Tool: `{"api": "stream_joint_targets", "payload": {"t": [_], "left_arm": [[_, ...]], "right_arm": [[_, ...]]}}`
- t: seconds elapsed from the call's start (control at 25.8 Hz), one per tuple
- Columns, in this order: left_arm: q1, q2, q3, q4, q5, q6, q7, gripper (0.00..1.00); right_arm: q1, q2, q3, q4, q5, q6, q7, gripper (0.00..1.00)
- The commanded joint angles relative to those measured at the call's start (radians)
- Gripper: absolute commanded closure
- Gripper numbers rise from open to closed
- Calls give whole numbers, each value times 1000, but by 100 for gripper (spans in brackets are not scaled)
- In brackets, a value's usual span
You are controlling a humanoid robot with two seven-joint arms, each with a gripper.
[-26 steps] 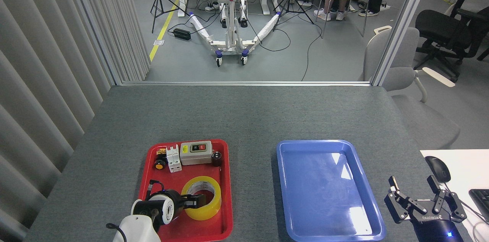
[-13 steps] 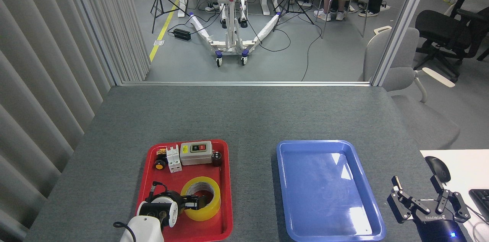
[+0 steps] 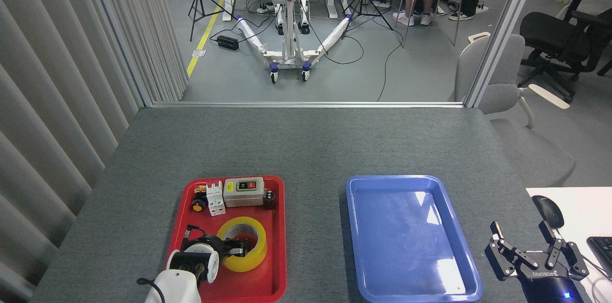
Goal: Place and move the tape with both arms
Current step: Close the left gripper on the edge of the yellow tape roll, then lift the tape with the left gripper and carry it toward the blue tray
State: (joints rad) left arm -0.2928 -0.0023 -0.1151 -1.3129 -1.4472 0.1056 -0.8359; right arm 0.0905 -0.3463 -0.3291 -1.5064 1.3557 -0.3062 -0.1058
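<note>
The yellow tape [image 3: 254, 246] lies flat in the front half of a red tray [image 3: 248, 284], its white core facing up. My left gripper [image 3: 236, 248] comes in from the lower left, with one finger inside the core and the near wall of the roll between its fingers, shut on it. My right gripper [image 3: 520, 232] stands open at the lower right, past the blue tray [image 3: 406, 236], with nothing between its fingers.
The back of the red tray holds a grey switch box [image 3: 244, 192], a white breaker [image 3: 215, 199] and small black and yellow parts. A mouse [image 3: 547, 210] and a keyboard [image 3: 603, 248] lie on a white surface at the right. A chair stands beyond the table's right edge.
My left gripper has pulled back to the left with the tape, and the red tray has slid a little left with them. My right gripper has barely moved.
</note>
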Motion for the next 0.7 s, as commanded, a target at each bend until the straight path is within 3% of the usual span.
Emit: {"api": "stream_joint_targets", "payload": {"t": [0.0, 0.08, 0.39, 0.66], "left_arm": [[8, 11, 41, -78, 231, -4, 6, 100], [9, 11, 61, -109, 350, 0, 1, 100], [57, 11, 135, -233, 1054, -46, -78, 100], [142, -71, 118, -200, 1170, -195, -83, 100]], "right_arm": [[0, -5, -1, 0, -7, 2, 0, 0], [0, -5, -2, 0, -10, 2, 0, 0], [-1, -7, -4, -2, -12, 4, -2, 0], [-1, -34, 10, -23, -61, 22, -5, 0]]}}
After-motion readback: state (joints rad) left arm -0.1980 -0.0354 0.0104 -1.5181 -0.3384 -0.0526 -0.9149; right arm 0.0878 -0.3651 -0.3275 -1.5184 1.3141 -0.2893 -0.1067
